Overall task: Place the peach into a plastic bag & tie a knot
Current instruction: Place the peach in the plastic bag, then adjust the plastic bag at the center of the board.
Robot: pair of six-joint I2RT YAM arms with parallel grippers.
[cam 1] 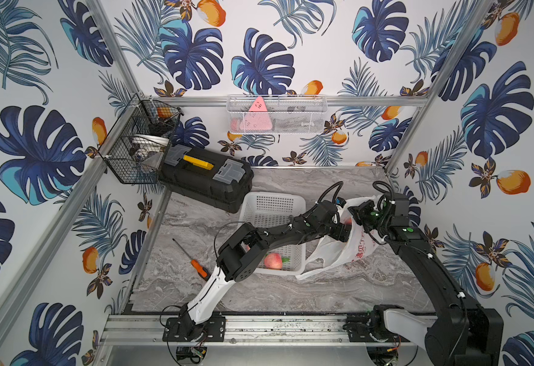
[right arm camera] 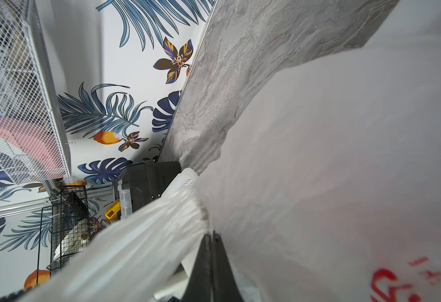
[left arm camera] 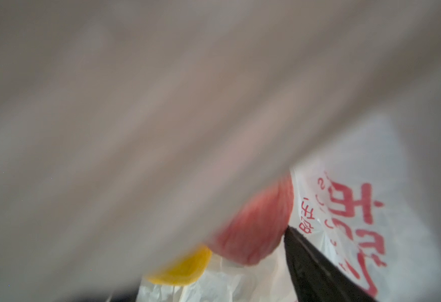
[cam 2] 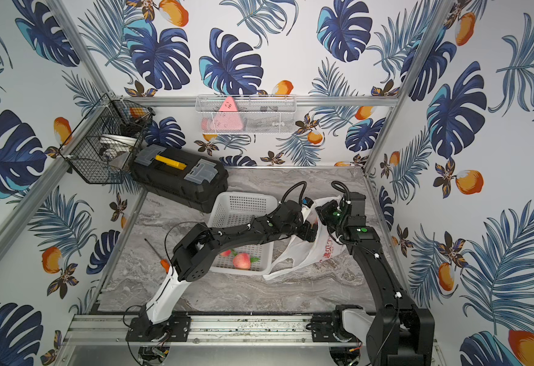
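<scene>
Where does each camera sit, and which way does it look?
Both top views: high at the front, looking down on the table; left arm and right arm show.
Left wrist: at the bag's mouth, looking in at a peach; one left finger shows.
Right wrist: outside the bag, facing the toolbox; the shut right gripper pinches bag film.
Shared: the bag's red lettering shows in every view.

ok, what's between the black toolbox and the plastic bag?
The white basket, with the left arm reaching across it to the plastic bag; both top views show it.
</scene>
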